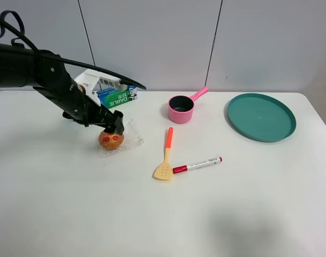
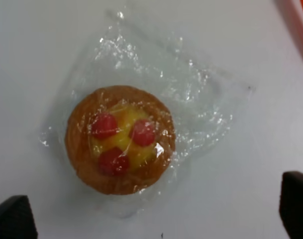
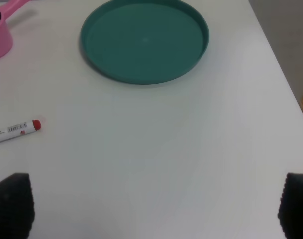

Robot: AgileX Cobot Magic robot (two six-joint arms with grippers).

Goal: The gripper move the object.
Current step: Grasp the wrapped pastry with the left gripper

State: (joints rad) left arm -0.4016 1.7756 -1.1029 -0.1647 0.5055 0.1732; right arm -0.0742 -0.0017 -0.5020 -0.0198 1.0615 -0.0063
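**Poised over wrapped pastry**

Exterior high: shows black jawed left gripper (image 1: 115, 124) just above small round orange-brown pastry (image 1: 111, 140) sealed in crinkly clear plastic, on white table (image 1: 71, 203).

Left wrist: shows jaws spread, empty, pastry (image 2: 120, 139) untouched. Looks light, soft, slippery-wrapped; suggests gentle pinch across round sides.

Right wrist: shows right gripper (image 3: 153, 204) spread, empty.

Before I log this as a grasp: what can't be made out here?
Pastry far side: high view, left claw covers it.
Its tips: left wrist view, cut by the edge.
Right claw: right wrist view, only tip corners show.
Box label: high view, arm hides part.
Marker print: too small.
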